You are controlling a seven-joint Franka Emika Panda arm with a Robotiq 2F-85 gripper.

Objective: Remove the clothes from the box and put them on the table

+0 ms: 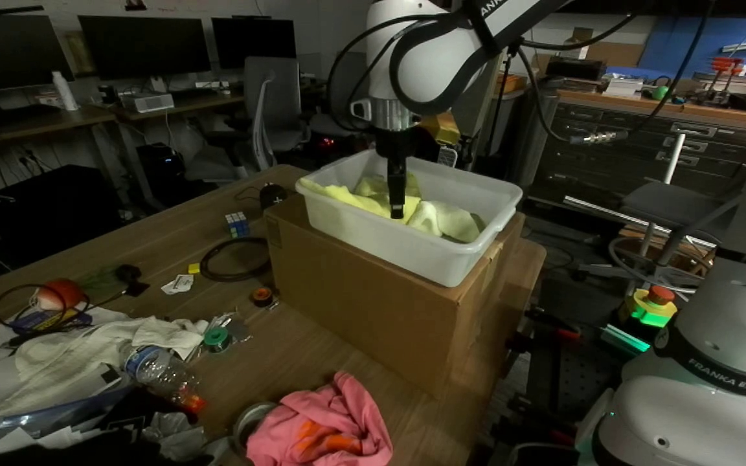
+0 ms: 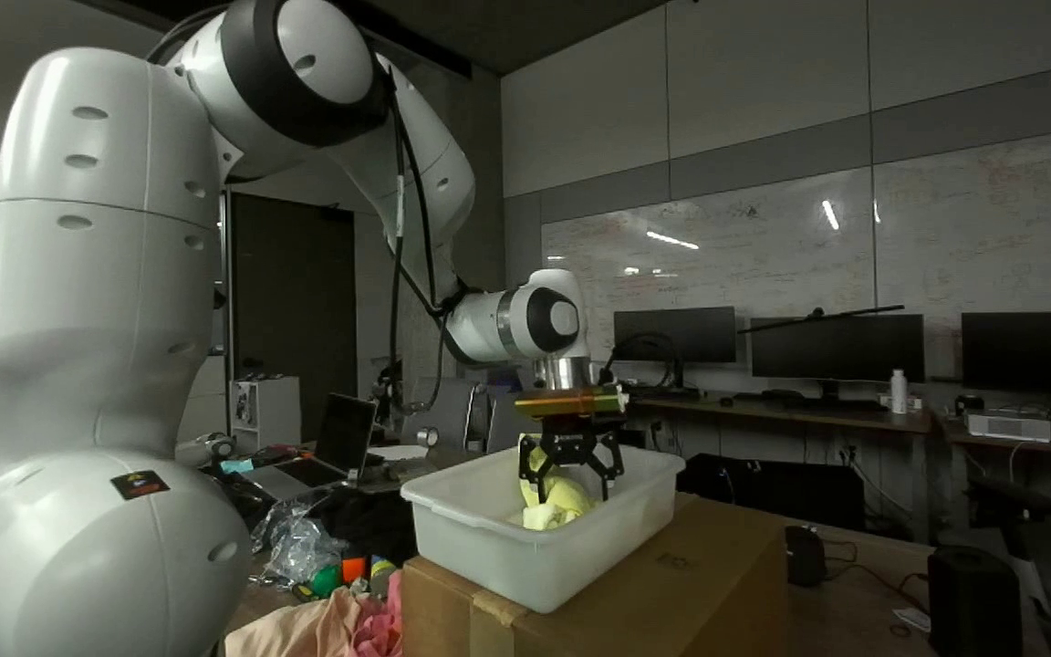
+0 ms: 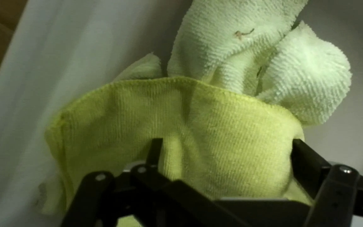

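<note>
A white plastic box (image 1: 386,249) holds a yellow cloth (image 1: 353,197) and a pale green-white cloth (image 1: 444,220). In the wrist view the yellow cloth (image 3: 225,119) lies bunched, with the pale cloth (image 3: 232,47) beyond it. My gripper (image 1: 397,212) points down into the box (image 2: 498,557). In the wrist view its fingers (image 3: 226,142) are wide apart, with a bulge of yellow cloth between them. The right finger appears to touch the cloth's edge. The open gripper (image 2: 573,497) also shows above the box floor in an exterior view.
The box stands on a cardboard box (image 1: 360,310) on the wooden table (image 1: 295,362). A pink cloth (image 1: 321,427) lies on the table. A plastic bottle (image 1: 159,372), a white cloth (image 1: 88,349), a cable coil (image 1: 234,259) and a puzzle cube (image 1: 237,224) are also there.
</note>
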